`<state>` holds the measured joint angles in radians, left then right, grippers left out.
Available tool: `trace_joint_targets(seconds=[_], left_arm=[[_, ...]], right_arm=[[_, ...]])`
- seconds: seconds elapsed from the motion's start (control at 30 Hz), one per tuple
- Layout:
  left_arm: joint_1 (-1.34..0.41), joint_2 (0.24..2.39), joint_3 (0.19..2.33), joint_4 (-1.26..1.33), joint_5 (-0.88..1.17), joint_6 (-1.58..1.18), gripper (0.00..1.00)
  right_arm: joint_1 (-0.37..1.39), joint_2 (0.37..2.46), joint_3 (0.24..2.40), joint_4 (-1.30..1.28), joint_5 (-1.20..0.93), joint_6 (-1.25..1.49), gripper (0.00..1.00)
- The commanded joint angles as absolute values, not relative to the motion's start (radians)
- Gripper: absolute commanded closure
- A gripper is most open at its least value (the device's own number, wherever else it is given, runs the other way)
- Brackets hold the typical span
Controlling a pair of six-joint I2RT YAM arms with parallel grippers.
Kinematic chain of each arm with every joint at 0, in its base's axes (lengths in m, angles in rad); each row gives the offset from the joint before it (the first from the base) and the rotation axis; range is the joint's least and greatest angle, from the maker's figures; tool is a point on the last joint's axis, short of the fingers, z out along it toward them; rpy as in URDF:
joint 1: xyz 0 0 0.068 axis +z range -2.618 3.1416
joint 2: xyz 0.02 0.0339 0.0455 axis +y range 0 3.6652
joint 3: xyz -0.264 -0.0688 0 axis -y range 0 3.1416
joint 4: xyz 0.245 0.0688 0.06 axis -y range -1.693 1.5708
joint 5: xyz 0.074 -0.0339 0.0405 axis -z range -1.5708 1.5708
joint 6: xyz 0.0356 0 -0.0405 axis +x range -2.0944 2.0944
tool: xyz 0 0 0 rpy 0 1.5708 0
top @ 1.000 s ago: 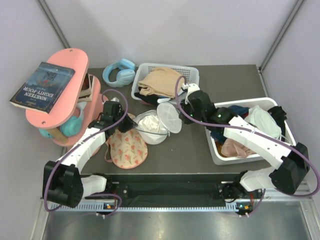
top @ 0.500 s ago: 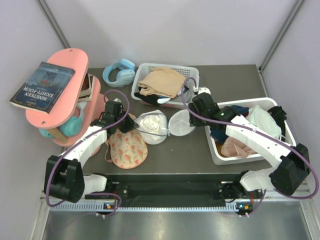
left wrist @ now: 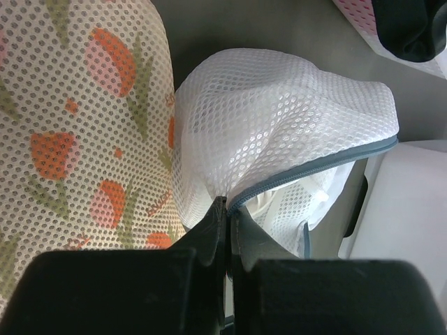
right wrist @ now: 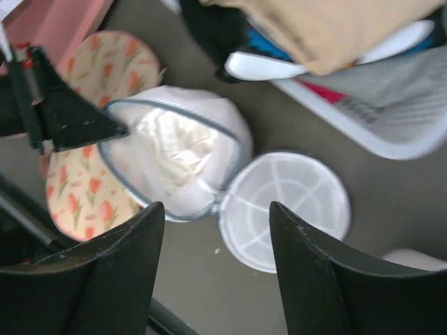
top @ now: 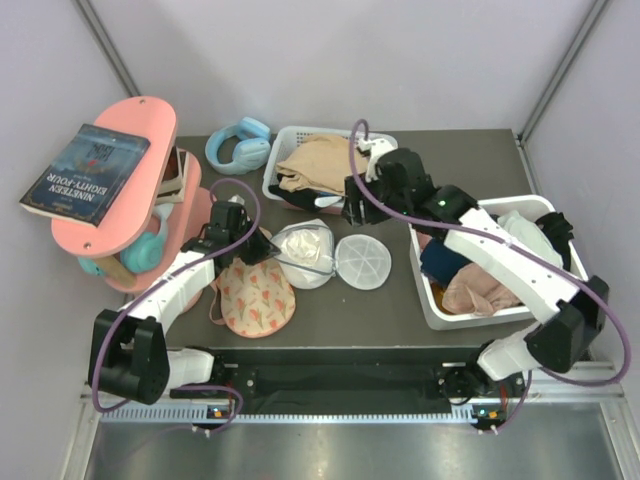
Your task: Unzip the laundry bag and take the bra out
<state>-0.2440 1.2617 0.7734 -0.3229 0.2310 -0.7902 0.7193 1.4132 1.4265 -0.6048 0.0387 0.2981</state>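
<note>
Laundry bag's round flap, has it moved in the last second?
Yes. The round flap has dropped flat onto the table, nearer the right-hand basket than before, and the right gripper has let go.

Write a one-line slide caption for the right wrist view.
Open right pincer above the unzipped laundry bag, floral pouch lying beside it.

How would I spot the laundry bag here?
Find the white slatted basket at the back of the table. In front sits the laundry bag, round white mesh with a grey zip rim, its flap open. The pouch beside it is peach with red flowers; the bag is plain white.
</note>
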Motion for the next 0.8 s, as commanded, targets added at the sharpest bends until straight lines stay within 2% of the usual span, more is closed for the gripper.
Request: trace_joint_targets(seconds=[0.0,0.1,0.43,0.77], left_arm=[[-0.250,1.247,0.784,-0.278,0.258,-0.776,1.00],[-0.253,1.244,0.776,-0.278,0.262,-0.782,1.00],[-0.267,1.233,0.755,-0.278,0.264,-0.796,1.00],[-0.279,1.246,0.761,-0.267,0.265,-0.801,1.00]], right_arm=[[0.773,1.546,1.454,-0.497,-0.211,0.267,0.42],[0.808,1.632,1.471,-0.476,-0.277,0.275,0.46],[0.848,1.822,1.493,-0.414,-0.331,0.253,0.47],[0.851,1.920,1.511,-0.362,-0.201,0.262,0.45]])
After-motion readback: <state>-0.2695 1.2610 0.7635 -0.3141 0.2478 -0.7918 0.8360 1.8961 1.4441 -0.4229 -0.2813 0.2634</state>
